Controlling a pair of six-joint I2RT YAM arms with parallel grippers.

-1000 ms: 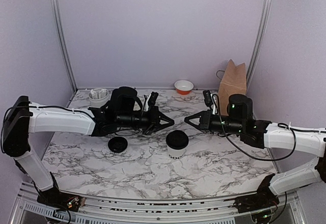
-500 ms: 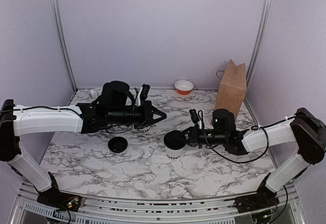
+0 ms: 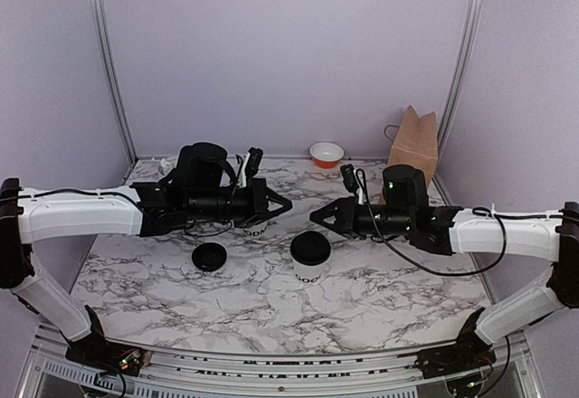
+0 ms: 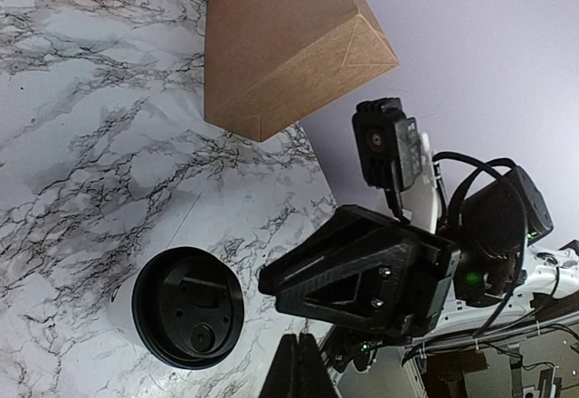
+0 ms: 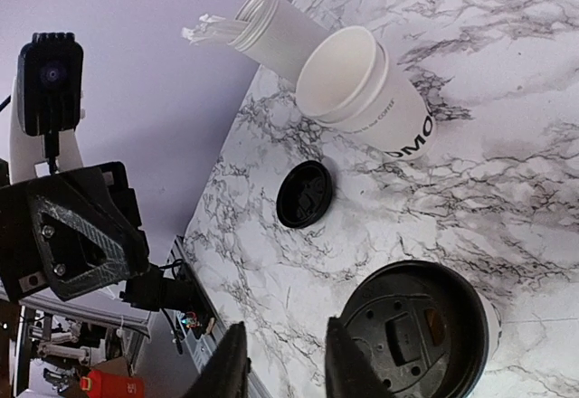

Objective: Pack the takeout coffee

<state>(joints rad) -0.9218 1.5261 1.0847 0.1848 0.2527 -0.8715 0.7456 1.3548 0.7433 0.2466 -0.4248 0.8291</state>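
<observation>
The takeout coffee [image 3: 310, 255] is a white paper cup with dark lettering and a black lid on top, standing mid-table. It shows in the left wrist view [image 4: 187, 306] and the right wrist view [image 5: 416, 335] too. My right gripper [image 3: 314, 215] hovers just above and behind it, and its fingers [image 5: 226, 366] stand apart with nothing between them. My left gripper [image 3: 288, 203] points at the right one from the left, shut and empty; its fingertips [image 4: 303, 371] are pressed together.
A spare black lid [image 3: 209, 256] lies left of the cup. White open cups [image 5: 362, 90] and a white holder with packets [image 5: 271, 23] stand behind the left arm. A brown paper bag [image 3: 414, 145] and an orange-white bowl [image 3: 327, 154] sit at the back right.
The right gripper dipped to the cup's lid, then lifted back off it, and its jaws have parted. The left gripper drew back a little to the left.
</observation>
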